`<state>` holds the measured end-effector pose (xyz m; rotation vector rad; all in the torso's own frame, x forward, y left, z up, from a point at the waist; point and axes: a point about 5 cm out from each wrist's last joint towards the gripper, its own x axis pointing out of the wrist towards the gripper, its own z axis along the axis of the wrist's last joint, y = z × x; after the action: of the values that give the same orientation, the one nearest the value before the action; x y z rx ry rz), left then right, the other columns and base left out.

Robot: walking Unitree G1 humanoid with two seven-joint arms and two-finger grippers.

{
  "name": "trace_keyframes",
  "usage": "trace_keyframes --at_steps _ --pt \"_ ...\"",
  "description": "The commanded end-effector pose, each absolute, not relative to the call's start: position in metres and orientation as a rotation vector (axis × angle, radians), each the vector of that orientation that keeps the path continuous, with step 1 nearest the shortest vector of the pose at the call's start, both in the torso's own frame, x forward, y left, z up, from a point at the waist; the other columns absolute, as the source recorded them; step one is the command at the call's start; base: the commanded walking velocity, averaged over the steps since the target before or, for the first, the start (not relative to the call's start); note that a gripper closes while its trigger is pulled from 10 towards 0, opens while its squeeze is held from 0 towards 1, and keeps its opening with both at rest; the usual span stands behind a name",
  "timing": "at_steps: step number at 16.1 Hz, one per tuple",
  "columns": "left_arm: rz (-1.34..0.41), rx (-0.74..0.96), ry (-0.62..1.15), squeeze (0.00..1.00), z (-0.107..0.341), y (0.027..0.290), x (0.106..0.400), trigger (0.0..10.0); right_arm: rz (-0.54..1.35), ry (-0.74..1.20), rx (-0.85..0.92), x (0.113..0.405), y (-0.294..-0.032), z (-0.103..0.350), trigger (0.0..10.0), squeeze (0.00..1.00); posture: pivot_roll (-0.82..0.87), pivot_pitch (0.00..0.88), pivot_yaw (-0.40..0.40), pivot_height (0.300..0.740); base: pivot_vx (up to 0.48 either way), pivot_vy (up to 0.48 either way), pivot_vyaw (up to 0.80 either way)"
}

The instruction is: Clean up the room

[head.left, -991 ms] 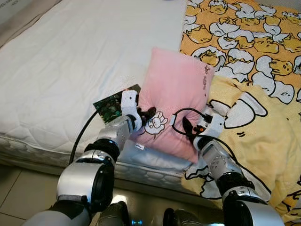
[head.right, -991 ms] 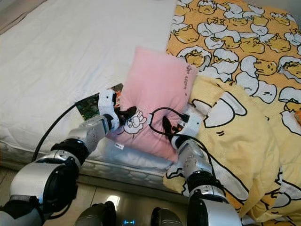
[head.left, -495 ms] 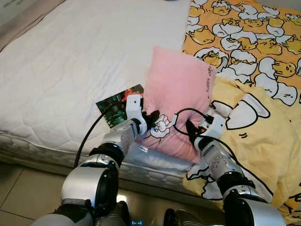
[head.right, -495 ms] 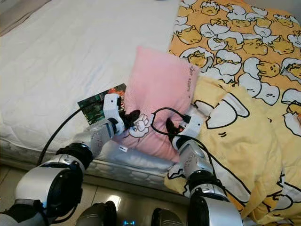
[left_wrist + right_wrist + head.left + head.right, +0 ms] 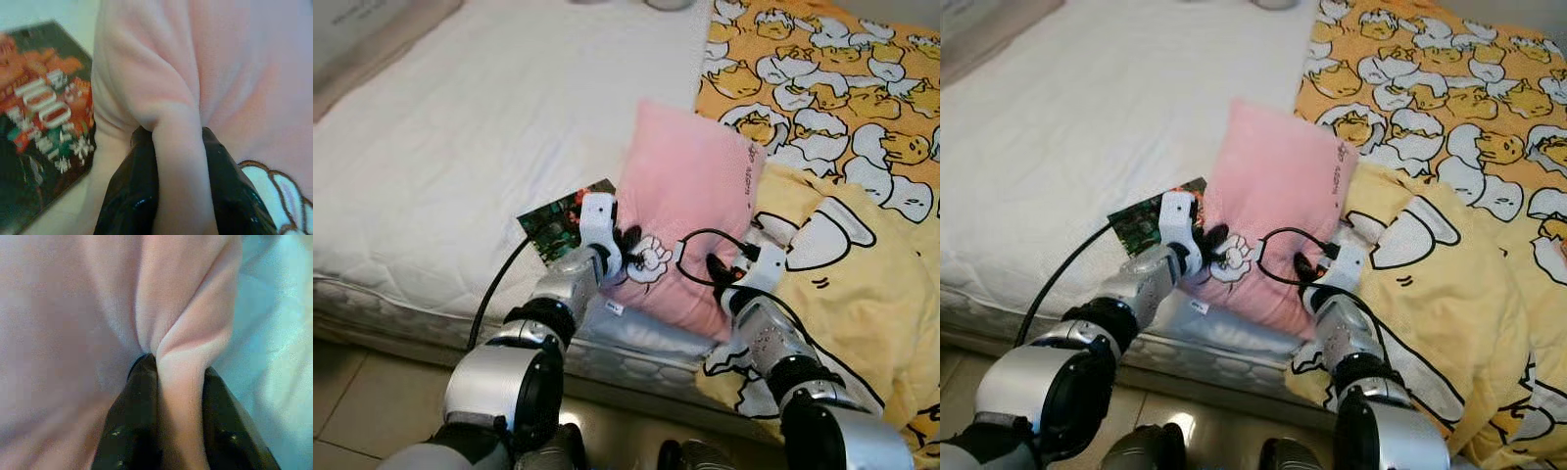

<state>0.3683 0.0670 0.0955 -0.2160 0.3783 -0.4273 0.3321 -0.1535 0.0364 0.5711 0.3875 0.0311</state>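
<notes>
The pink pillow (image 5: 690, 201) lies on the white mattress (image 5: 460, 147) near the mattress's front edge, tilted with its upper end leaning toward the yellow duck blanket (image 5: 842, 196). Compared with a second ago, it has hardly moved and lies as it did. A fold of its fabric at the lower left corner is pinched tight between the fingers of the left gripper (image 5: 178, 166), just beside the rabbit print (image 5: 649, 262). The lower right edge is clamped in the same way by the right gripper (image 5: 171, 406), with a ridge of pink cloth squeezed between its black fingers. Both arms have stayed about where they were before. A dark printed card (image 5: 556, 217) lies flat on the mattress, just beside the pillow's left corner and below the left wrist. The blanket covers the mattress's right side and hangs over its front edge.
</notes>
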Motion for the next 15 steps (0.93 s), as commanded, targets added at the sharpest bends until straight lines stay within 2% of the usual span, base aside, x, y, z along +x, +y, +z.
trace_keyframes --at_steps 1,2,4,7,8,9,11,15 --pt "-0.463 -0.21 0.362 0.0 0.105 0.058 0.371 0.0 0.021 0.37 0.566 0.338 -0.154 0.044 0.0 0.0 -0.01 0.0 -0.023 0.74 0.0 0.0 0.0" --pt "-0.506 -0.184 0.241 0.0 0.14 0.057 0.387 0.0 0.062 0.225 0.571 0.362 -0.153 0.082 0.0 0.0 -0.01 0.0 -0.017 0.74 0.0 0.0 0.0" --pt "-0.544 -0.154 0.085 0.0 0.183 0.062 0.401 0.0 0.1 0.053 0.548 0.382 -0.153 0.128 0.0 0.0 0.0 0.0 -0.002 0.74 0.0 0.0 0.0" --pt "-0.59 -0.081 -0.078 0.0 0.226 0.072 0.409 0.0 0.077 -0.139 0.395 0.389 -0.163 0.172 0.0 0.0 0.02 0.0 0.015 0.74 0.0 0.0 0.0" --pt "-0.568 0.009 -0.103 0.0 0.228 0.077 0.409 1.9 0.059 -0.162 0.326 0.386 -0.166 0.174 3.5 0.0 0.02 0.0 0.019 0.74 0.0 0.0 0.0" --pt "-0.584 -0.027 -0.086 0.0 0.217 0.08 0.407 10.0 0.024 -0.168 0.303 0.379 -0.17 0.168 10.0 0.0 0.01 0.0 0.024 0.74 0.0 0.0 0.0" --pt "-0.527 -0.042 -0.073 0.0 0.208 0.085 0.407 10.0 0.002 -0.144 0.3 0.372 -0.17 0.156 10.0 0.0 0.0 0.0 0.033 0.74 0.0 0.48 0.0" --pt "-0.518 -0.039 -0.064 0.0 0.193 0.082 0.402 10.0 -0.005 -0.125 0.25 0.36 -0.166 0.141 10.0 0.0 -0.01 0.0 0.046 0.74 0.0 0.48 0.0"
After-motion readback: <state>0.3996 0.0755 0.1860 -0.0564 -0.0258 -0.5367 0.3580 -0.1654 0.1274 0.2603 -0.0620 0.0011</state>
